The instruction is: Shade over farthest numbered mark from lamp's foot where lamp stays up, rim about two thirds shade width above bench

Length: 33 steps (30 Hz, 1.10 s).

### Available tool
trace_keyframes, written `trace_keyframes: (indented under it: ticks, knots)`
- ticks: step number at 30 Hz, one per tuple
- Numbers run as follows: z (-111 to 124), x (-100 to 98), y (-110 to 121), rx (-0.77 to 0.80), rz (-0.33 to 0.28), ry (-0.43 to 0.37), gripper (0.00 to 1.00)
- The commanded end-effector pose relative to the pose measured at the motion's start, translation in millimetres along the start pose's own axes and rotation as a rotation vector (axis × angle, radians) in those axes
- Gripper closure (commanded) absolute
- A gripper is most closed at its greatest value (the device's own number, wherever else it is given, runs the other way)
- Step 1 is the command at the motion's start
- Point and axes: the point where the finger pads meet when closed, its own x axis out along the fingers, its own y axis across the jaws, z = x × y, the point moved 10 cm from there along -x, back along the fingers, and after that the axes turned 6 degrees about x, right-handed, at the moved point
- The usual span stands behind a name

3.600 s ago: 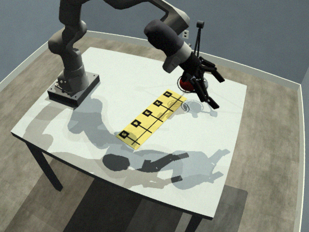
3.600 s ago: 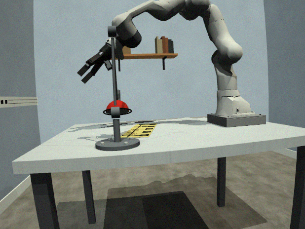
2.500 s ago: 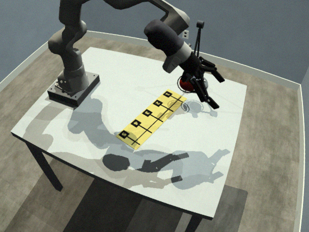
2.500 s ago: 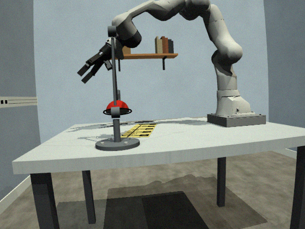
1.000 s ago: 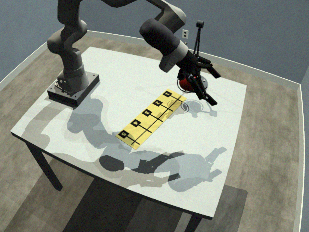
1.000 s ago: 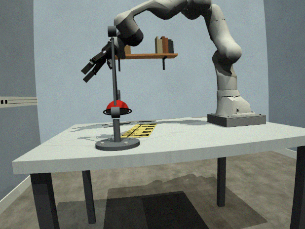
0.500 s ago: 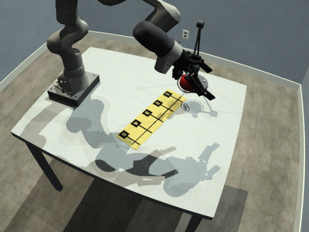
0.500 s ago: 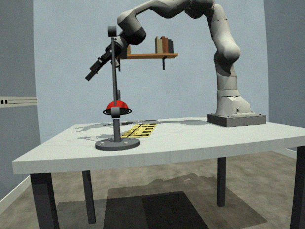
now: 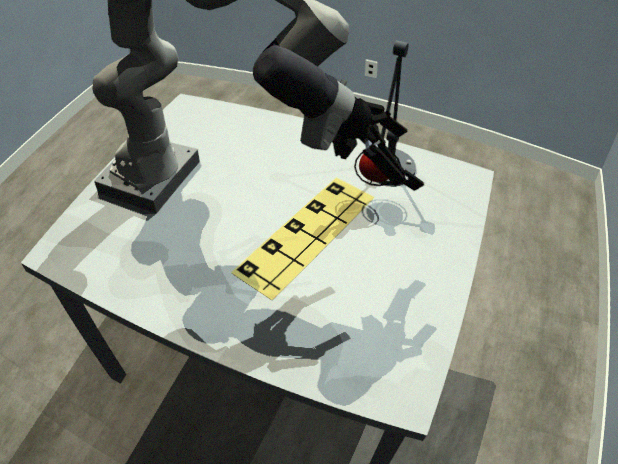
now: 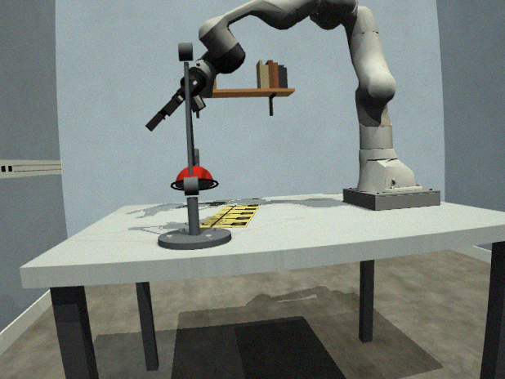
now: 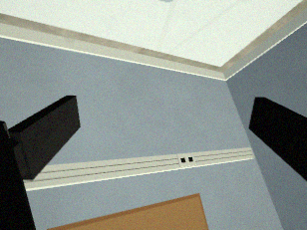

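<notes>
The lamp's grey round foot (image 10: 194, 238) stands on the bench just beyond the mark 1 end of the yellow strip (image 9: 305, 237). A thin arm rises from it to a top joint (image 10: 185, 51). The red shade (image 9: 372, 167) with its black rim hangs folded in close to the foot, near mark 1 (image 9: 336, 188), and it also shows in the exterior view (image 10: 194, 176). Mark 5 (image 9: 247, 268) is at the strip's far end. My gripper (image 9: 409, 157) is open and empty, well above the shade beside the lamp's arm. In the wrist view my fingers frame mostly wall.
My arm's base (image 9: 147, 175) is bolted at the back left of the bench. A wall shelf with books (image 10: 261, 87) hangs behind the arm. The lamp's tall arm (image 10: 189, 114) stands close beside my wrist.
</notes>
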Motion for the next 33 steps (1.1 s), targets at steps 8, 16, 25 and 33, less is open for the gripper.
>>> trace_keyframes:
  ticks: [8,16,25,33]
  knots:
    - [-14,-15.1,11,-0.167,0.134,0.023,0.00]
    - [-21,-25.1,12,-0.222,0.192,0.034,0.00]
    - [-32,-39.8,12,-0.306,0.280,0.051,0.00]
    - [-39,-50.1,11,-0.363,0.339,0.063,0.00]
